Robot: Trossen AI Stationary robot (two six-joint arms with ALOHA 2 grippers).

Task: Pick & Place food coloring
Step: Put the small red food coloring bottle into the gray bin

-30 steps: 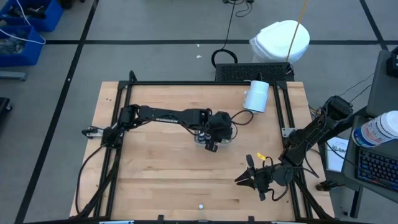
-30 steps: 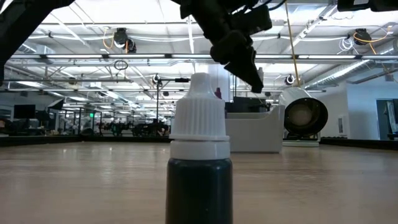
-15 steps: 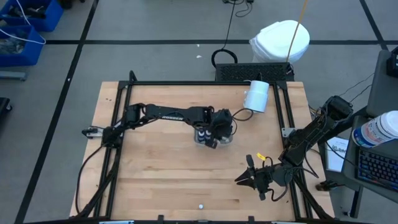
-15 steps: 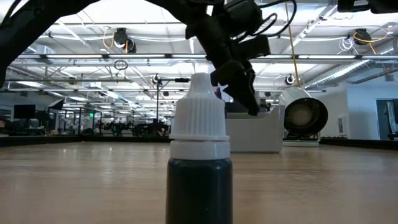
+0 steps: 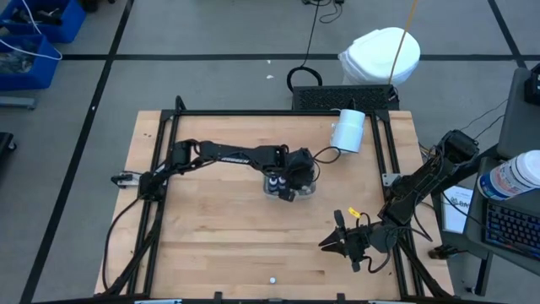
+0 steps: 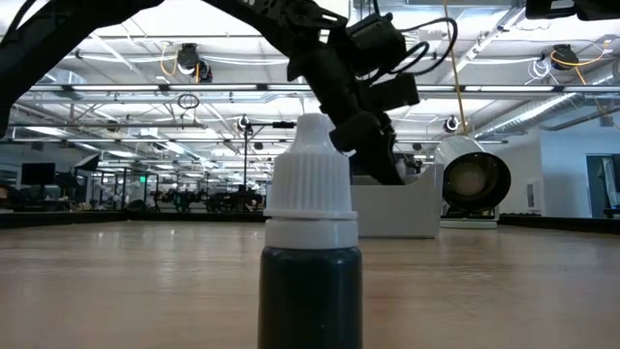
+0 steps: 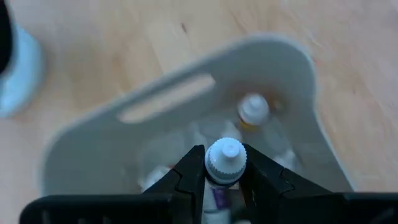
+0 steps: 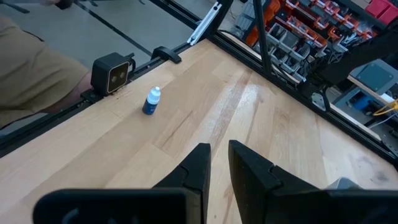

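Left gripper [image 7: 222, 180] holds a food coloring bottle [image 7: 225, 163] over the grey tray [image 7: 292, 68].

Its fingers [image 7: 189, 180] are closed on the bottle's neck, white cap up, directly above the tray near the middle of the worktop [image 5: 211, 236]; at least one more capped bottle [image 7: 254, 111] already lies inside. One blue bottle [image 8: 151, 100] stands alone near the worktop's front edge, well apart, so the job looks partly done: this release, then that bottle. The right gripper [image 8: 217, 163] waits above the front right area, fingers nearly together, empty.
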